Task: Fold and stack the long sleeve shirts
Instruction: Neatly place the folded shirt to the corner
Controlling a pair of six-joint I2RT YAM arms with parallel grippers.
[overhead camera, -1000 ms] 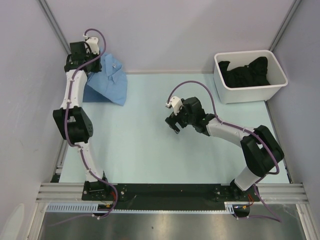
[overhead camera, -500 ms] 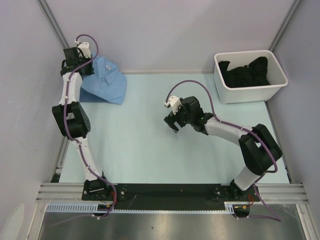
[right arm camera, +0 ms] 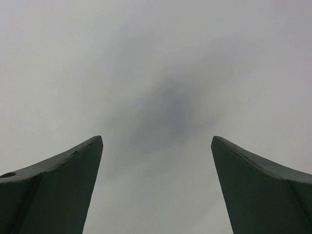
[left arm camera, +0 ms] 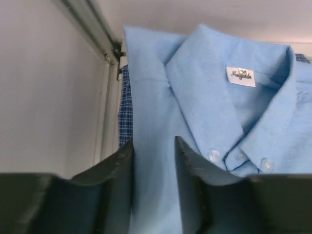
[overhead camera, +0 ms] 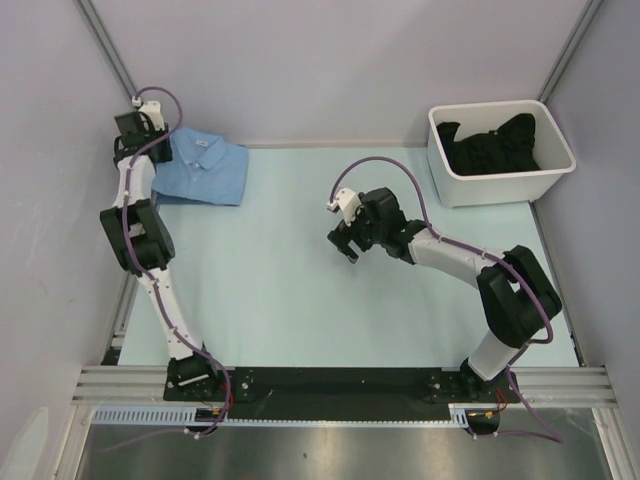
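A folded light sky-blue long sleeve shirt lies flat in the table's far-left corner, collar and white neck label up. A strip of darker blue checked cloth peeks out under its left edge. My left gripper sits at the shirt's left side. In the left wrist view its fingers stand a little apart, with the shirt's cloth showing in the gap between them. My right gripper hovers over the middle of the table, wide open with only bare surface between its fingers.
A white bin holding dark clothes stands at the back right. A wall and a metal frame post run close along the shirt's left side. The pale green table spreads between the two arms.
My left arm swung left and back, laying the light-blue shirt down flat in the corner, and its jaws have parted. The right arm has barely moved.
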